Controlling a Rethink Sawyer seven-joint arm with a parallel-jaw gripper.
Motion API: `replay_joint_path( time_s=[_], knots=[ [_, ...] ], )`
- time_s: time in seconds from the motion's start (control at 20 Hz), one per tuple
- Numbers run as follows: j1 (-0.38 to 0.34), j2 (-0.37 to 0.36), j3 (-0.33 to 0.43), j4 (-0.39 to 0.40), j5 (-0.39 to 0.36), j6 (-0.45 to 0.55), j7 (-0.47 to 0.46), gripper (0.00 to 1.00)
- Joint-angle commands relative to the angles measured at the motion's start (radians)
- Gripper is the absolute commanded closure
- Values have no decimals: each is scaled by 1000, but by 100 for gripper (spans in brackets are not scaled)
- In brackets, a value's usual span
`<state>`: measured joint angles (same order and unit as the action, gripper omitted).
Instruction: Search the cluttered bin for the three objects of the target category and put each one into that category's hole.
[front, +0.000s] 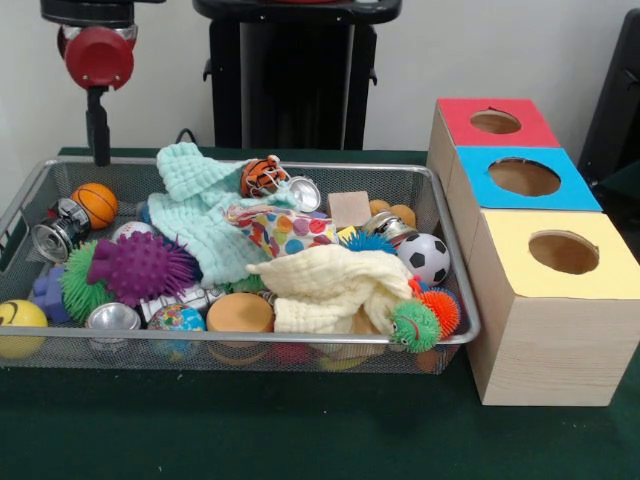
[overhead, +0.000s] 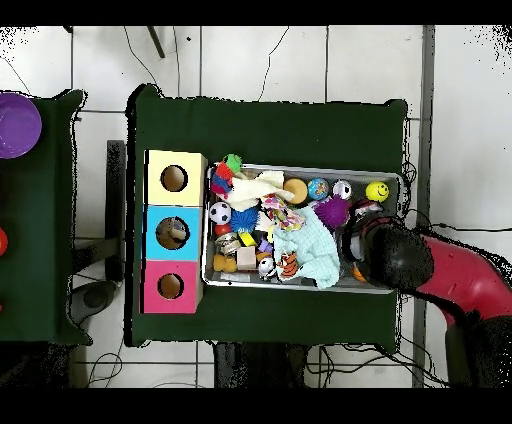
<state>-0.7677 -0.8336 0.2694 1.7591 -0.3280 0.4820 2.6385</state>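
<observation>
The wire mesh bin (front: 200, 338) lies on the green table, full of mixed toys and cloths. It holds an orange basketball (front: 94, 203), a soccer ball (front: 428, 257), a yellow smiley ball (front: 18, 320), a globe ball (front: 176, 320) and a purple spiky ball (front: 140, 267). My gripper (front: 97, 148) hangs as a thin black stem at the bin's far left corner in the front view, just above the rim, holding nothing that I can see. In the overhead view the arm's head (overhead: 385, 252) covers the bin's (overhead: 300, 167) right end and hides the gripper.
Three wooden boxes stand in a row beside the bin, each with a round hole: red top (front: 495, 122), blue top (front: 525, 178), yellow top (front: 562, 252). A mint cloth (front: 200, 210) and a cream cloth (front: 330, 285) cover some toys. Silver cans (front: 58, 232) lie near the basketball.
</observation>
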Motion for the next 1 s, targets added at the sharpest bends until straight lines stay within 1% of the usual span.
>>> replay_joint_path(
  time_s=[0.05,0.3,0.55,0.7,0.85,1.0],
  knots=[
    [45,80,-50,125,55,-59,139,0],
    [99,113,-80,135,105,-110,191,0],
    [140,155,-103,142,152,-179,204,0],
    [133,209,-98,129,176,-220,177,0],
    [131,274,-112,98,169,-290,148,0],
    [137,295,-126,94,177,-311,138,0]
  ],
)
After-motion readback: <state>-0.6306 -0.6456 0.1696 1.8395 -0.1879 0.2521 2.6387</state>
